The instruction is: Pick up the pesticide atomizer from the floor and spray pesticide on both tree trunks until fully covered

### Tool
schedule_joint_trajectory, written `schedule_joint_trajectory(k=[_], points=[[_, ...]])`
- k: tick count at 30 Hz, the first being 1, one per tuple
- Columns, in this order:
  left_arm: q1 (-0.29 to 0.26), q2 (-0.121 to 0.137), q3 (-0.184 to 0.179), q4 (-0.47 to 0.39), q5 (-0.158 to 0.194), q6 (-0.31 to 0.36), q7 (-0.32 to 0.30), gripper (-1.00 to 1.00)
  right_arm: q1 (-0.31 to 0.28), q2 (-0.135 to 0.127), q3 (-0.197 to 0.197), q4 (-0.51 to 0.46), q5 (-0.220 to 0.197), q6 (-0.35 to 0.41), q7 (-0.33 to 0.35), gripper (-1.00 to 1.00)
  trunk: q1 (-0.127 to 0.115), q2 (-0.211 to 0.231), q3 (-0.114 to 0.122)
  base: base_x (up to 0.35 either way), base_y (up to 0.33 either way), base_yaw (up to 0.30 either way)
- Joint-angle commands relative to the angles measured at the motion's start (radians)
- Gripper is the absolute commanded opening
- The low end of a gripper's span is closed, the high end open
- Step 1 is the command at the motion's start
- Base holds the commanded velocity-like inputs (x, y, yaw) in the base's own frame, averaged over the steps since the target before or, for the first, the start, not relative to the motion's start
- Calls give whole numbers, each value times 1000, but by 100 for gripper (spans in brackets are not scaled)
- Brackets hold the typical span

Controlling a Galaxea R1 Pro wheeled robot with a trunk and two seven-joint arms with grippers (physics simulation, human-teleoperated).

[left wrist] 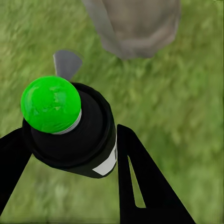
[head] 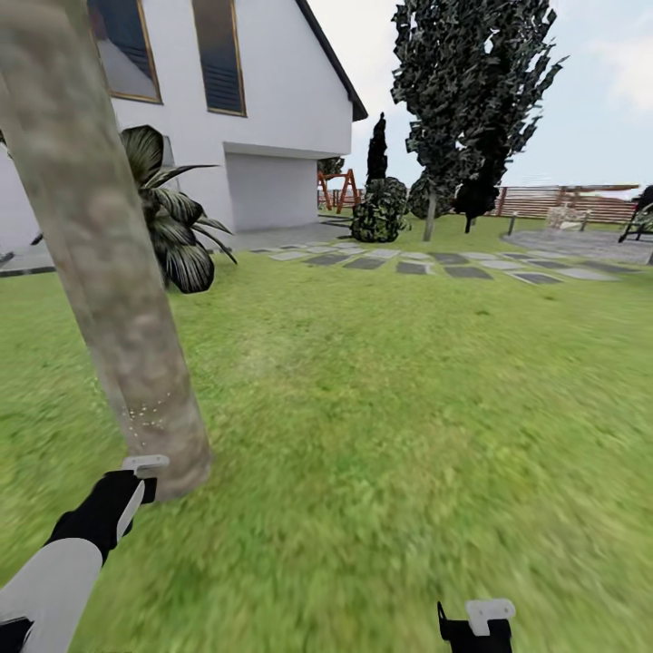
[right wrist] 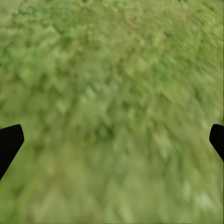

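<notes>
Beside the tree trunk (head: 109, 299), left gripper (left wrist: 70, 154) gripping pesticide atomizer (left wrist: 70, 126).

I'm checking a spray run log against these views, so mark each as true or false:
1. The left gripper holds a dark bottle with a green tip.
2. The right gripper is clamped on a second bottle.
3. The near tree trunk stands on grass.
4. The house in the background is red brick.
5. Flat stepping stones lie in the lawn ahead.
1. True: the left gripper holds the pesticide atomizer, whose round tip is green.
2. False: the right gripper is open, with grass between its fingers.
3. True: the tree trunk rises from the lawn.
4. False: the house is white.
5. True: the stepping stones run across the lawn.
</notes>
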Motion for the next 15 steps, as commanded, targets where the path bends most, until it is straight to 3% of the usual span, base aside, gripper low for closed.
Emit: schedule_joint_trajectory(k=[1, 6, 12, 15], points=[[-1, -1, 3, -1, -11, 5, -3, -100, 0, 0, 8, 0, 5, 0, -10, 100, 0, 0, -1, 176, -244, 277], [-1, 0, 9, -2, -11, 5, -3, -100, 0, 0, 8, 0, 5, 0, -10, 100, 0, 0, -1, 166, -204, 277], [-3, -2, 4, -15, -6, 6, -7, -100, 0, 0, 7, 0, 5, 0, -10, 100, 0, 0, -1, 16, -15, 271], [-17, -10, -2, -21, -5, 7, -27, -100, 0, 0, 8, 1, 5, 0, -10, 100, 0, 0, -1, 0, 0, 54]])
